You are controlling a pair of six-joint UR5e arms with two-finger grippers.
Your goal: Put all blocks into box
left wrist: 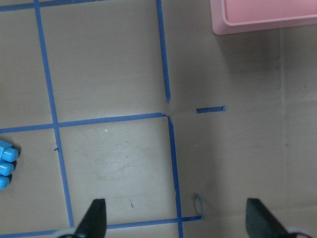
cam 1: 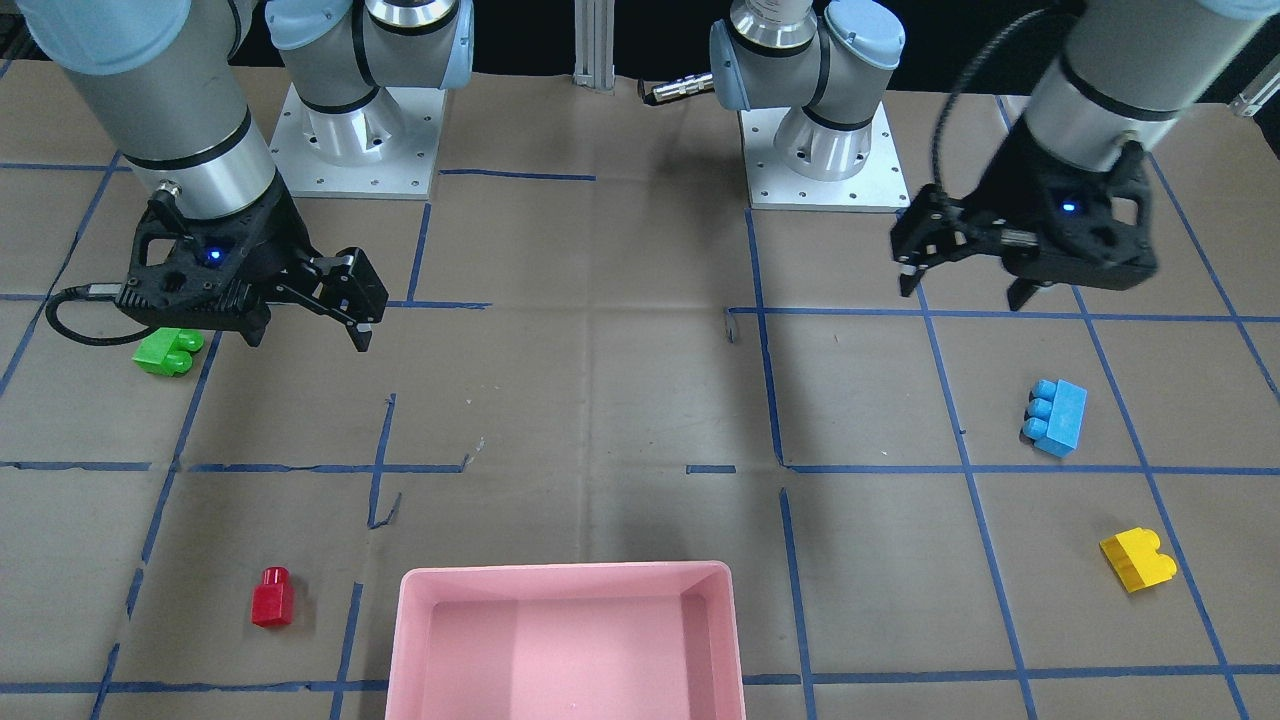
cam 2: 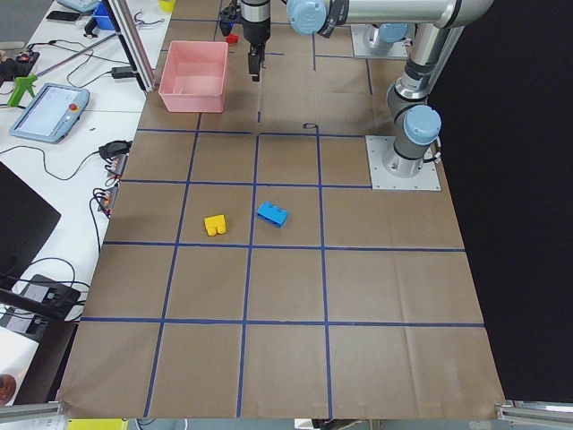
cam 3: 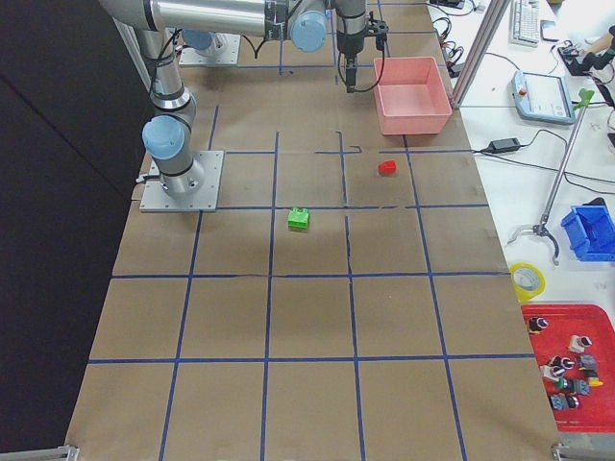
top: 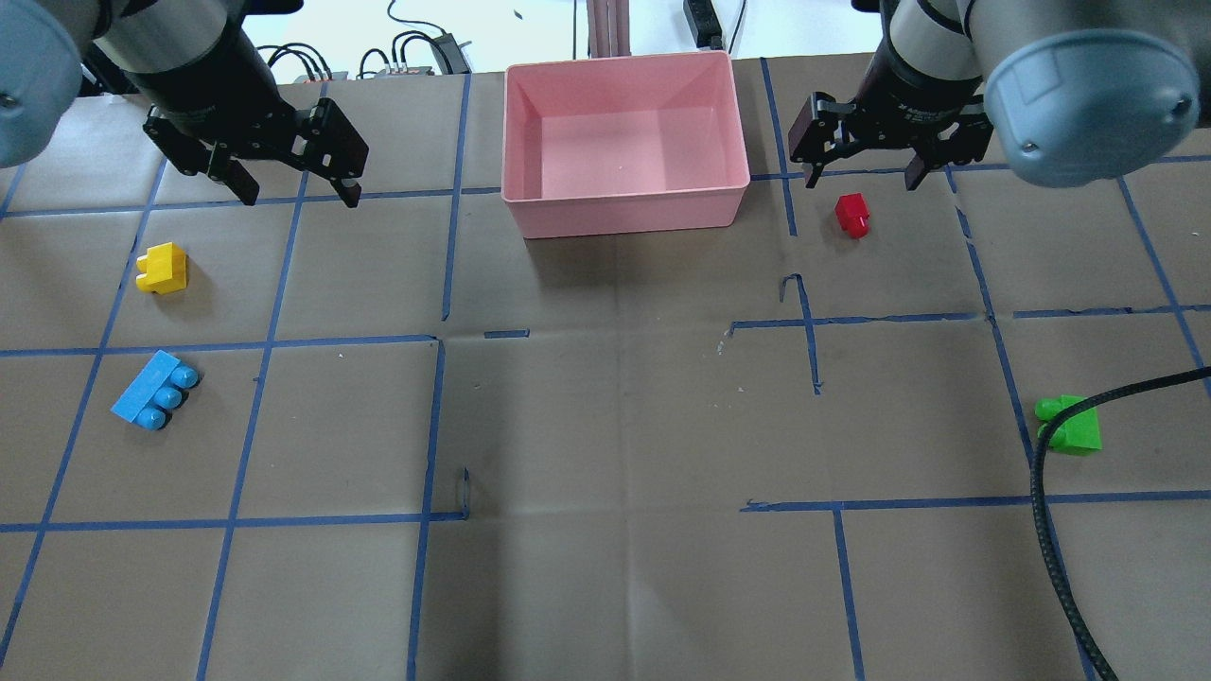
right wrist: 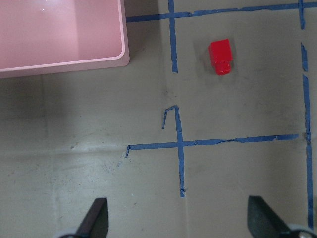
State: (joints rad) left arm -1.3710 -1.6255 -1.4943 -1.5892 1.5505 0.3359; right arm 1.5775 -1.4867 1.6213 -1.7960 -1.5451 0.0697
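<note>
Over toward the left edge of the table (top: 605, 426), a yellow block (top: 163, 269) is lying on its side. A blue block (top: 154, 389) with three studs is lying closer to the robot's edge, apart from the yellow one. The left fingers (top: 336, 156) are hanging spread wide apart above the table, gripping nothing. They are sitting closer to the robot than the yellow block.

The box (top: 624, 203), a shallow pink tray, is sitting at the middle of the far edge with nothing showing inside it.

The right fingers (top: 809, 142) are hovering high over the table, closer to the robot than the box, also spread wide and gripping nothing. A red block (top: 851, 214) is lying on the table further from the robot than they are, near the box's near right corner but not touching it. Near the right edge, a green block (top: 1069, 426) is lying well apart from the rest, with a black cable (top: 1050, 530) passing in front of it in the overhead view.
</note>
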